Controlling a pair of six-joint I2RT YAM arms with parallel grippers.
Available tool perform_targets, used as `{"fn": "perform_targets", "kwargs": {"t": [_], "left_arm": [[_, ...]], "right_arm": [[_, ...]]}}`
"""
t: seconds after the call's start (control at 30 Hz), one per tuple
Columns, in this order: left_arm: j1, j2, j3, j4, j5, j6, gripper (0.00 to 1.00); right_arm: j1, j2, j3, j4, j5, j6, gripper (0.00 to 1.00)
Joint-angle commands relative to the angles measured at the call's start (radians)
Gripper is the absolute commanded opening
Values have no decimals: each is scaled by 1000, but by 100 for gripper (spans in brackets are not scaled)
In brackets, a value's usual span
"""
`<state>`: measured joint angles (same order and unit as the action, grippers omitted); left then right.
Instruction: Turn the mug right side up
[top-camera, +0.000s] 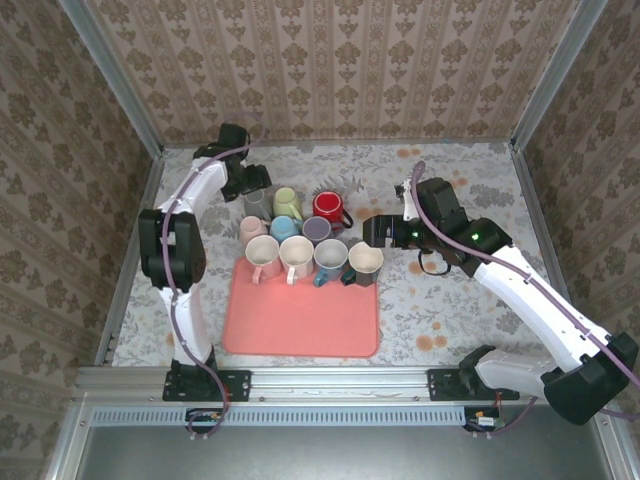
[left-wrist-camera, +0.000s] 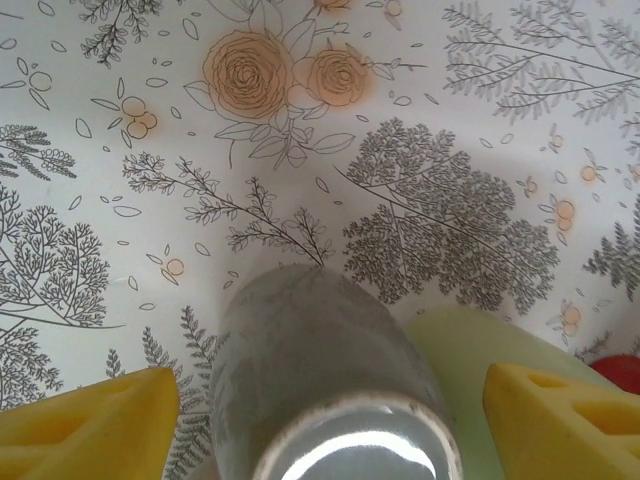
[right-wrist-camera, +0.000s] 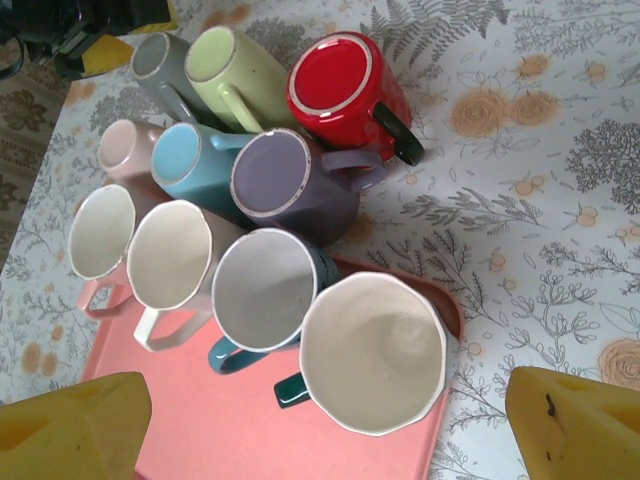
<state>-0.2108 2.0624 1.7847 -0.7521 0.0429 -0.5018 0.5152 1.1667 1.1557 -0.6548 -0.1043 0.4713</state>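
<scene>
step: grasp pending | left end effector (left-wrist-camera: 325, 395) released, straddling inverted grey mug (left-wrist-camera: 320, 340) on tabletop (left-wrist-camera: 450, 150), not clamped | right end effector (right-wrist-camera: 325, 420) released, empty | below it: four upright mugs (right-wrist-camera: 372, 350) on tray (right-wrist-camera: 200, 430) | judged: grey mug unturned

Tablecloth (left-wrist-camera: 450, 200): white, printed with grey foliage and orange roses. Tray (top-camera: 300, 320): salmon pink. Mugs: grey mug (left-wrist-camera: 310, 350), light green mug (right-wrist-camera: 240, 70), red mug (right-wrist-camera: 345, 85), purple mug (right-wrist-camera: 290, 190), light blue mug (right-wrist-camera: 185, 165).
</scene>
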Motion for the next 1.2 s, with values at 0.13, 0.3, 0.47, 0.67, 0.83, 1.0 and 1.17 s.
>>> {"fn": "perform_targets", "kwargs": {"t": [0.13, 0.3, 0.47, 0.67, 0.83, 1.0, 1.17], "left_arm": [[5, 51, 45, -59, 40, -32, 78], [-3, 56, 12, -56, 39, -48, 78], [-3, 79, 7, -68, 37, -64, 78], [-13, 132, 62, -119, 26, -58, 78], [-17, 211, 174, -243, -14, -72, 80], [-11, 186, 179, -233, -10, -80, 62], [6, 139, 219, -230, 18, -87, 50]], "right_arm": [[5, -15, -28, 5, -6, -9, 93], [3, -19, -47, 7, -3, -10, 93], [3, -24, -63, 12, -3, -7, 93], [2, -29, -75, 6, 2, -9, 93], [1, -27, -83, 6, 4, -7, 93], [1, -35, -84, 3, 9, -3, 93], [0, -38, -77, -4, 12, 0, 93]]}}
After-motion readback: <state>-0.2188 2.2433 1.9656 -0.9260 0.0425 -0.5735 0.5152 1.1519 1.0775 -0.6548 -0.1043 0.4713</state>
